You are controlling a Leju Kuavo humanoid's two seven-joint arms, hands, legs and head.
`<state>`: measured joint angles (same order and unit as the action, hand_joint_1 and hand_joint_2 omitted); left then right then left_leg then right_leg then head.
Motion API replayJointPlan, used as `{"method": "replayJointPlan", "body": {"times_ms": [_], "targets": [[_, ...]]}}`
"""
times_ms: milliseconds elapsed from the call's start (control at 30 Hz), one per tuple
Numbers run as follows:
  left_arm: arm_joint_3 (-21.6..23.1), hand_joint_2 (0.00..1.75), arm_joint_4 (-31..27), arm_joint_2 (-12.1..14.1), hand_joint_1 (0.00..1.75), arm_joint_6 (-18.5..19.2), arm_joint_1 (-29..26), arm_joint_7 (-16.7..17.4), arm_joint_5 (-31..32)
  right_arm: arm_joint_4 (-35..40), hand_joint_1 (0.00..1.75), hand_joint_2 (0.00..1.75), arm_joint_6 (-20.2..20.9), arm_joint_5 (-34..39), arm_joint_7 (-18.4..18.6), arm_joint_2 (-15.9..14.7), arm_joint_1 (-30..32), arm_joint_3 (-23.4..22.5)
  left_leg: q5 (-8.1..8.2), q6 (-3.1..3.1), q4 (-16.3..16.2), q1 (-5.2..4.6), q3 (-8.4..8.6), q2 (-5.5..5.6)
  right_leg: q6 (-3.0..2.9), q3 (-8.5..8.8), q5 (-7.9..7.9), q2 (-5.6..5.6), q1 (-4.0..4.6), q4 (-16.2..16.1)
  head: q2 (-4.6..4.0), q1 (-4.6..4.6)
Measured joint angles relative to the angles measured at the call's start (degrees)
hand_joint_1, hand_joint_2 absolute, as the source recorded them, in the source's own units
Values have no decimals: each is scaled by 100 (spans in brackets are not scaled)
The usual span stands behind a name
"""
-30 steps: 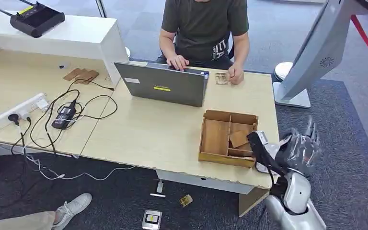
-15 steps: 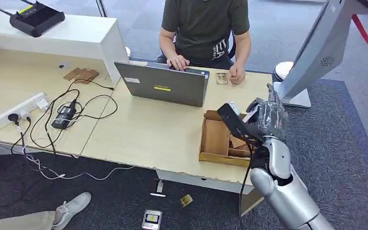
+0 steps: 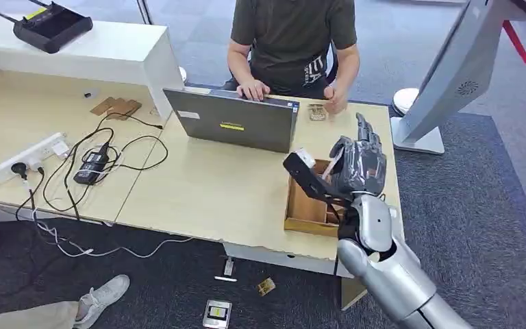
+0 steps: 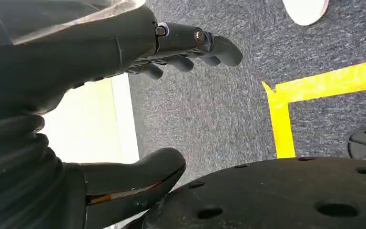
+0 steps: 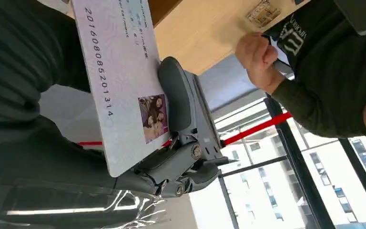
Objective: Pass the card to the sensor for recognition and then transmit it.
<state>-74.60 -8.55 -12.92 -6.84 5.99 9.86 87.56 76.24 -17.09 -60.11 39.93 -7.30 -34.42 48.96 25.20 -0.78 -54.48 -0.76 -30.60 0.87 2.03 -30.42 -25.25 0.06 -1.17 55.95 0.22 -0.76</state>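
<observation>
Above the cardboard tray (image 3: 307, 205) on the tabletop (image 3: 212, 185), right hand (image 3: 358, 164) pinches the card (image 5: 121, 81) — laptop (image 3: 236, 123) and person's hand (image 3: 334, 98) just beyond — left hand (image 4: 124, 95) spread, holding nothing.

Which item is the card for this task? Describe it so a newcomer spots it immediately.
Start at the cardboard tray near the desk's right edge. Above it is the right robot hand, gripping a white card with printed digits and a small photo, unlike the brown cardboard pieces.

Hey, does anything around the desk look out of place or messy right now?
Yes: a small yellow-and-black device and a scrap lie on the carpet under the desk, as if dropped. The desk's front edge looks chipped.
</observation>
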Motion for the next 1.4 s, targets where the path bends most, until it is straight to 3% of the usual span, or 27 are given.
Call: {"method": "replayJointPlan", "body": {"times_ms": [767,800,833,867,1267,1400], "targets": [[33,175,0,-4,0,-55,1,61,-11,-583,171,175,-345,-7,2,328,-207,361,0,0,0,0,0,0,0,-1,0,0,0,0,2,2],[33,175,0,-4,0,-55,1,61,-11,-605,161,175,-367,-15,2,337,-209,372,0,0,0,0,0,0,0,-1,0,0,0,-1,0,0],[33,175,0,-7,0,-55,0,61,-11,-623,161,175,-393,-28,2,339,-209,382,0,0,0,0,0,0,0,-1,0,0,0,-1,0,2],[33,175,0,-7,0,-57,0,61,-11,-640,0,175,-440,-44,2,341,-210,393,0,0,0,0,0,0,0,-1,0,0,0,-1,0,0],[33,175,2,-17,0,-120,-2,76,-15,-793,0,175,-1513,-472,7,324,-149,374,0,0,0,0,3,-2,0,-3,0,0,0,-2,0,0],[31,175,2,-22,0,-148,-6,50,-17,-604,0,175,-1978,-452,4,195,16,315,0,0,-1,0,3,-2,0,-3,0,0,0,-3,0,0]]}}
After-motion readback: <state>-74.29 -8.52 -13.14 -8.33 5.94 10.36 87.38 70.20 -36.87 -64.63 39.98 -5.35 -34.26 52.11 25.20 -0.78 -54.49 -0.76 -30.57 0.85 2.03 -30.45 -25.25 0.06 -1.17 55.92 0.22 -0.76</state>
